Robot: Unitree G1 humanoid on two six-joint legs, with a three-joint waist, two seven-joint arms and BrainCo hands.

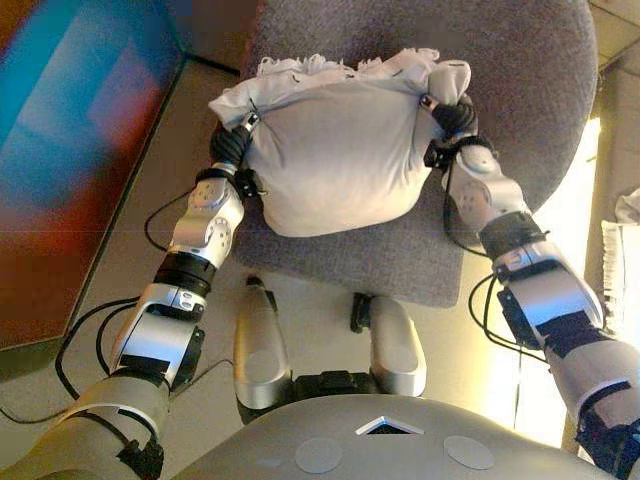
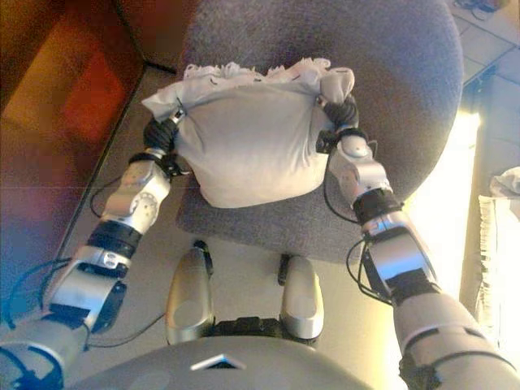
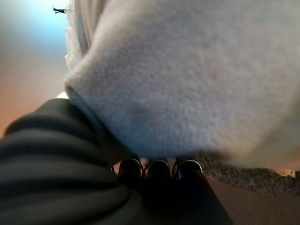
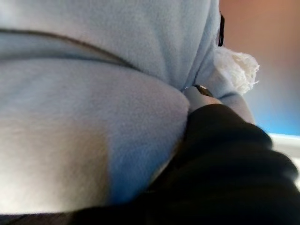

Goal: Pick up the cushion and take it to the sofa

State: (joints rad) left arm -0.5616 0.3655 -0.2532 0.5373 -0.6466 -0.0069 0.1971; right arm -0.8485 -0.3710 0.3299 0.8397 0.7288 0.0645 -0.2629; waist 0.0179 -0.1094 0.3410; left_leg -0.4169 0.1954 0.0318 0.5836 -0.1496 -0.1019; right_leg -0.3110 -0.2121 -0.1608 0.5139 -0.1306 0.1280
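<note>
A: Currently the cushion [image 1: 335, 155] sits pinched between both hands over the grey seat [image 1: 520, 110], its lower edge over the seat's front part.
B: Left hand?
A: Left hand [image 1: 232, 143] is pressed into the cushion's left side, dark cover against the fabric. Left wrist view shows dark fingertips [image 3: 159, 168] tucked under the cushion's edge. Can't tell whether they curl or lie straight.
B: Right hand?
A: Right hand [image 1: 452, 118] is against the cushion's right upper corner, fabric bunched around it. Right wrist view is mostly cloth and cover, only one fingertip [image 4: 201, 91] peeks out. Grip state is closed on the cushion.
B: Anything around?
A: White fringe [image 1: 300, 68] runs along the cushion's far edge. Dark reddish panel [image 1: 70, 150] stands on the robot's left, just beside the seat. Tiled floor [image 1: 190, 130] shows between panel and seat. Bright strip of floor on the right, with something white [image 1: 625, 240] at the view's edge, too cropped to identify.
</note>
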